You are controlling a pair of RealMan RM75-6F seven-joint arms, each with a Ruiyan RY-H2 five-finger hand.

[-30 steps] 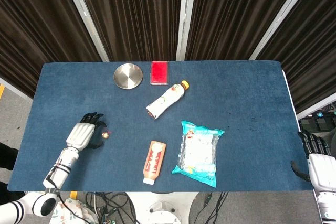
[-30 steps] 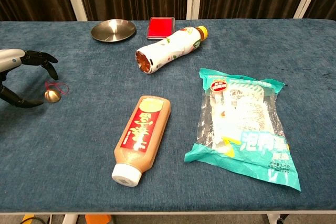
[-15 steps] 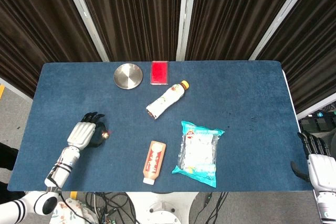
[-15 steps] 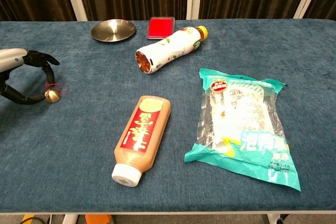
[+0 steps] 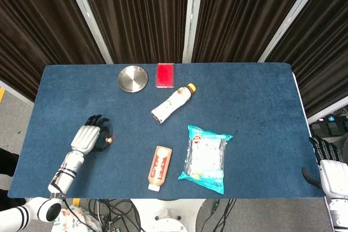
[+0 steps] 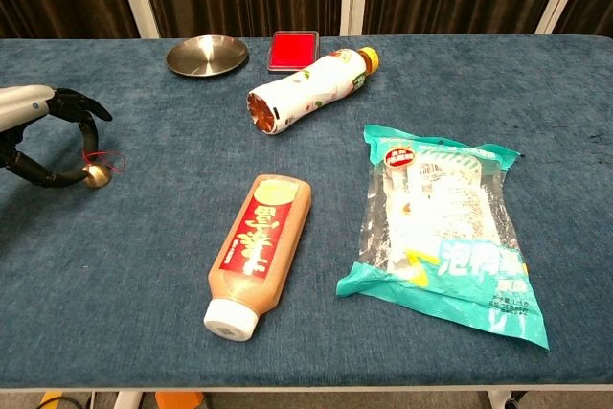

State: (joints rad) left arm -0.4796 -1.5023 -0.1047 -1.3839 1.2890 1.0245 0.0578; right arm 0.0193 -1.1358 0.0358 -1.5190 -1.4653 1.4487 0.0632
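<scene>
Fingers (image 6: pixel 79 107) of the left hand (image 5: pixel 87 137) curl around a small round gold bell with a red string (image 6: pixel 95 174), the thumb touching it, near the left edge of the blue tabletop (image 5: pixel 255 96). Right hand (image 5: pixel 330 172) hangs off the near right corner, fingers slightly apart. A sauce bottle with a red label (image 6: pixel 257 251) lies near the middle of the front edge.
</scene>
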